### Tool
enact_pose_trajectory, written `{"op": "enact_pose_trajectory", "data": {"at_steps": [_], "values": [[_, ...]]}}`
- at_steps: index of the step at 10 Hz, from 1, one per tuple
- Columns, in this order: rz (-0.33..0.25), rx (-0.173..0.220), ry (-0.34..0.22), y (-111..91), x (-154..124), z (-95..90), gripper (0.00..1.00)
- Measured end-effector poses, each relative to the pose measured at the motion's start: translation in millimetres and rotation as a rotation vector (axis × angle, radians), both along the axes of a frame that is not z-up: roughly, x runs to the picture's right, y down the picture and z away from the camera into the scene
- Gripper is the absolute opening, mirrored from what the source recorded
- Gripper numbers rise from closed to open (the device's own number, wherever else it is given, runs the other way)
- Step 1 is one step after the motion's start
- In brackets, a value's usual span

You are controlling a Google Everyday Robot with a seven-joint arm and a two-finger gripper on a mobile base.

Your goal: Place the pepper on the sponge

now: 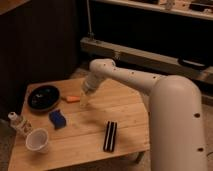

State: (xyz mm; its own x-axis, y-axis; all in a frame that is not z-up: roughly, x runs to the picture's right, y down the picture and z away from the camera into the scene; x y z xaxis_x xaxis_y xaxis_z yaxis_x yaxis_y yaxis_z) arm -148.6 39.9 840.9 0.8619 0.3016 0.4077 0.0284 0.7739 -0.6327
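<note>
The pepper (73, 99) is a slim orange piece lying flat on the wooden table (130, 110), just right of the black dish. The blue sponge (57, 119) lies nearer the front, a short way below and left of the pepper. My gripper (85, 102) hangs from the white arm directly at the pepper's right end, well above the tabletop. The gripper's tip partly covers that end of the pepper.
A round black dish (43, 96) sits at the table's back left. A white cup (37, 141) and a small bottle (17, 122) stand at the front left. A long black ridged bar (110, 135) lies at the front right. Dark cabinets stand behind.
</note>
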Motion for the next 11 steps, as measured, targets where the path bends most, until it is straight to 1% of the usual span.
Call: {"op": "enact_pose_trajectory", "data": {"at_steps": [1,4,6,7,8,11], "values": [[-0.024,0.009,-0.001,3,-12,5.9,0.8],[-0.058,0.031,0.037,10,-35,17.5,0.8],[-0.053,0.04,0.077,10,-34,23.7,0.8],[-0.05,0.041,0.097,12,-36,33.2,0.8],[-0.046,0.042,0.115,10,-47,48.6,0.8],[-0.056,0.032,0.151,2,-53,67.6,0.8]]}}
